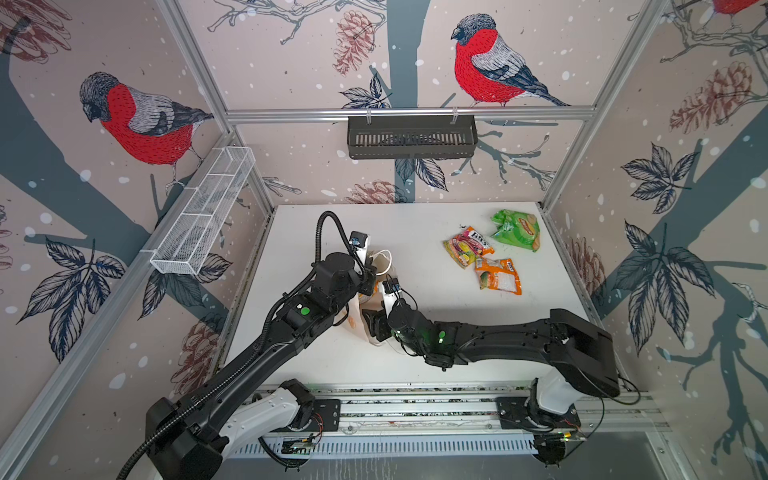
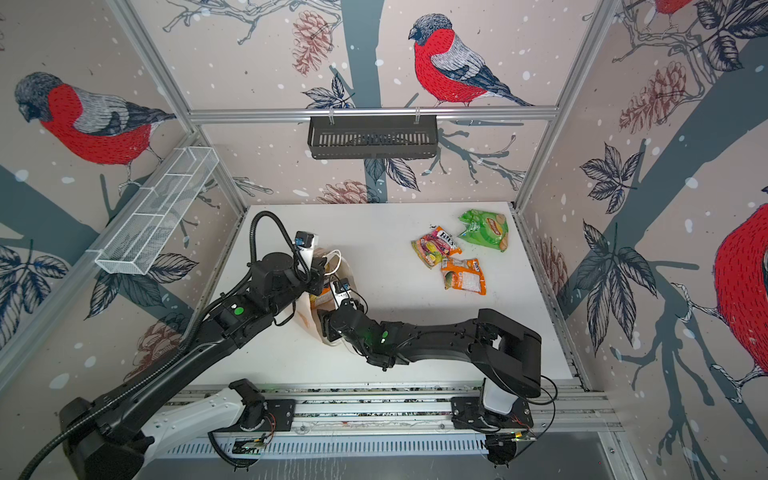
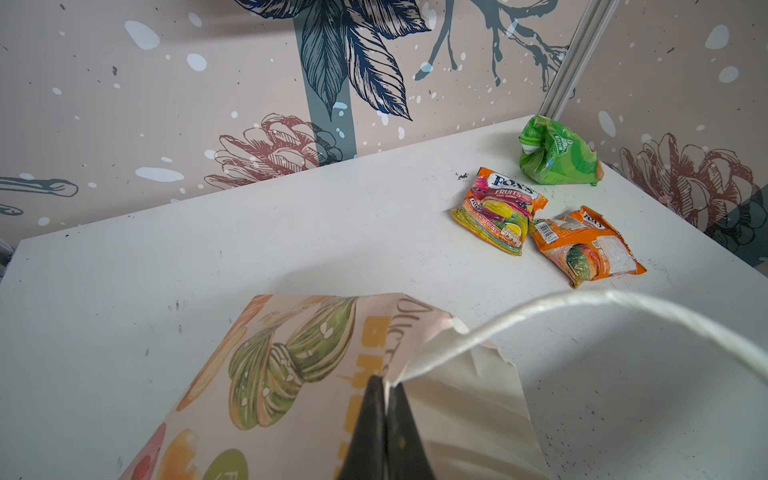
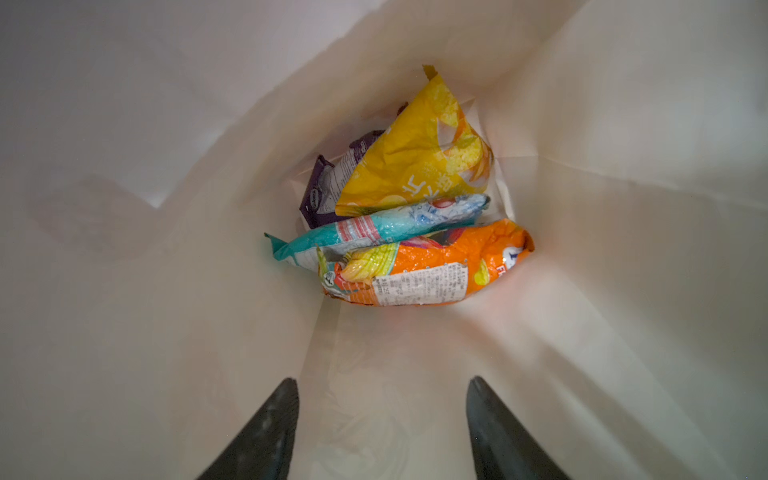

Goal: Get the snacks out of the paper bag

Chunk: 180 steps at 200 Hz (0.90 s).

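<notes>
The cream-white paper carrier bag (image 3: pixel 291 374) looks matt and creased, its rim crumpled. In the right wrist view its inner walls are plain dull paper. Its white cord handle (image 3: pixel 623 307) is twisted fibre. At the upper right of both top views, the large green packet (image 1: pixel 516 230), multicoloured packet (image 1: pixel 467 246) and orange packet (image 1: pixel 498 276) are glossy, crinkled film. So are the yellow packet (image 4: pixel 419 158), teal packet (image 4: pixel 374 232), purple packet (image 4: pixel 316 195) and second orange packet (image 4: pixel 428 266). The white table (image 1: pixel 415 232) is smooth, matt and speckled.
</notes>
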Motion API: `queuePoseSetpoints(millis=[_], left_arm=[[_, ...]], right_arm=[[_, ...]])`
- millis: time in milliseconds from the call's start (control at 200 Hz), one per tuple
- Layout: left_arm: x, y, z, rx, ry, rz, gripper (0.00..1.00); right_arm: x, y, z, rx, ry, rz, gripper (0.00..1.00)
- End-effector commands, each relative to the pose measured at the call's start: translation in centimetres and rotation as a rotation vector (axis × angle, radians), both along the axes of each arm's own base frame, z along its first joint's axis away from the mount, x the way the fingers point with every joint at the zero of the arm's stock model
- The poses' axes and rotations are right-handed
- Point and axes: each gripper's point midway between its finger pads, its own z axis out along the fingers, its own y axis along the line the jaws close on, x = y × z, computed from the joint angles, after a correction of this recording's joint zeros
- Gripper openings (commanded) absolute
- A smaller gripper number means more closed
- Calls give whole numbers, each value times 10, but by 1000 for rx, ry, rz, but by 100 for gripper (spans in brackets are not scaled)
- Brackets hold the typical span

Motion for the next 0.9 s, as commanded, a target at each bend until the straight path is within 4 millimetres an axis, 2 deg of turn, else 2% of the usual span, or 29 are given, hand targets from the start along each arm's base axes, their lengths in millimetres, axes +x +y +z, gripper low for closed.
queuePoseSetpoints(millis=[0, 455, 896], left_arm=[[2, -1, 11, -31, -34, 4, 0], [2, 0, 12, -31, -37, 7, 0], [2, 0, 11, -30, -34, 6, 0]], right_arm=[[1, 4, -3, -5, 13, -3, 65], [10, 9, -21, -59, 44, -9, 65], [25, 23, -24, -46, 31, -6, 70]])
